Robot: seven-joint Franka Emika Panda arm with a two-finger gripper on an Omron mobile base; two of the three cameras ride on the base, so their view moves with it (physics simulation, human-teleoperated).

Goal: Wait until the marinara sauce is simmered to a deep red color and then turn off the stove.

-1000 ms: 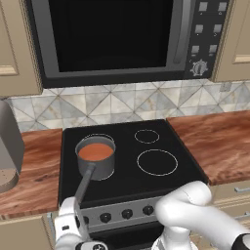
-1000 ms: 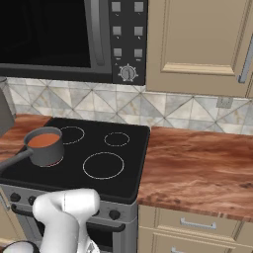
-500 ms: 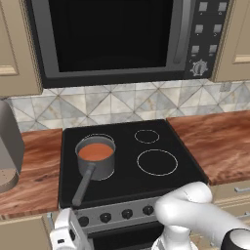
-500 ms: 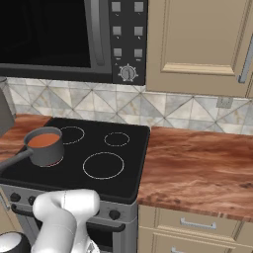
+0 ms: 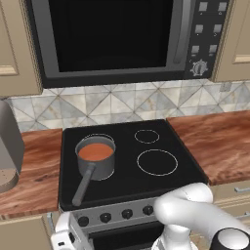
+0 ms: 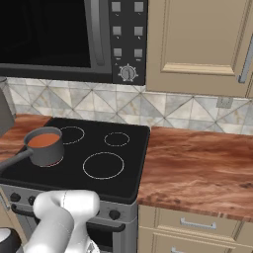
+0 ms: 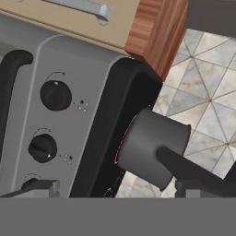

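Orange-red marinara sauce [image 5: 95, 152] fills a small grey long-handled saucepan [image 5: 96, 165] on the front-left burner of the black glass stove [image 5: 161, 141]. From the right, the sauce [image 6: 43, 140] looks the same orange-red. The stove's grey front panel carries a row of black knobs [image 5: 127, 213]. My gripper [image 5: 62, 234] hangs low in front of the panel's left end. In the rolled hand view my gripper [image 7: 120, 191] is open, its fingertips [image 7: 39, 187] wide apart with nothing between them. It faces two knobs [image 7: 55, 95] and the saucepan [image 7: 152, 147] beyond.
A black-windowed microwave [image 5: 112, 39] hangs above the stove. A grey appliance [image 5: 7, 146] stands on the wooden counter at the left. More wooden counter [image 6: 197, 163] with drawers beneath runs to the right. My white arm [image 5: 195, 215] crosses in front of the panel's right side.
My hand has sunk a little lower in front of the stove's left end. The sauce keeps the same orange-red colour and the saucepan has not moved.
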